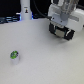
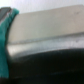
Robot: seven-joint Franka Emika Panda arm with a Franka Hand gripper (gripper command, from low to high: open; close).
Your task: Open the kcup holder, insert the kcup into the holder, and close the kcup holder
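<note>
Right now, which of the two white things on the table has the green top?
The kcup, the short pod toward the exterior view's left. The tall white object at the back shows no green.

Exterior view: you see bright, even light on the pale surface (image 1: 45,60), small and soft picture.
Wrist view: you see heavy blur, dim lower half.

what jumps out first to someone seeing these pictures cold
The eye goes first to the small white cylindrical pod with a green top, standing alone on the pale tabletop toward the exterior view's left. Next comes the white and black robot gripper, hanging above the table at the exterior view's upper right, well apart from the pod. The wrist view is only a blur of grey and teal.
</note>
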